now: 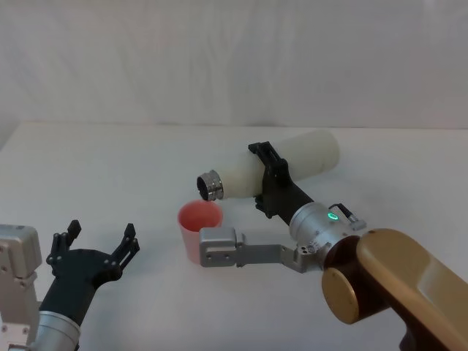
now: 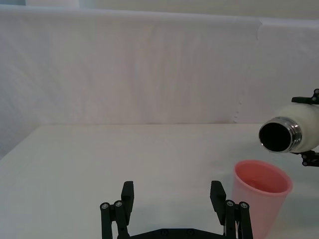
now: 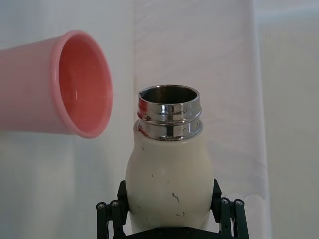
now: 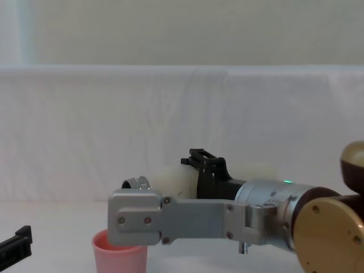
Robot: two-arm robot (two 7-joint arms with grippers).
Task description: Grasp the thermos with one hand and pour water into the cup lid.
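Black ribbed fingers (image 3: 110, 215) of the right gripper (image 1: 268, 178) clamp either side of the thermos (image 1: 281, 172), a cream-white matte bottle with rounded shoulders, held in the air and tipped nearly level. Its shiny threaded steel neck points to the robot's left, the open mouth just above and beside the rim of the cup lid (image 1: 199, 228). That cup is smooth salmon-pink plastic, slightly tapered with a rounded lip, standing upright on the white table (image 1: 110, 168). Behind the grip run a silver wrist and a glossy bronze arm link. The left gripper (image 1: 96, 241) hangs low near the table to the left of the cup, fingers spread wide around nothing.
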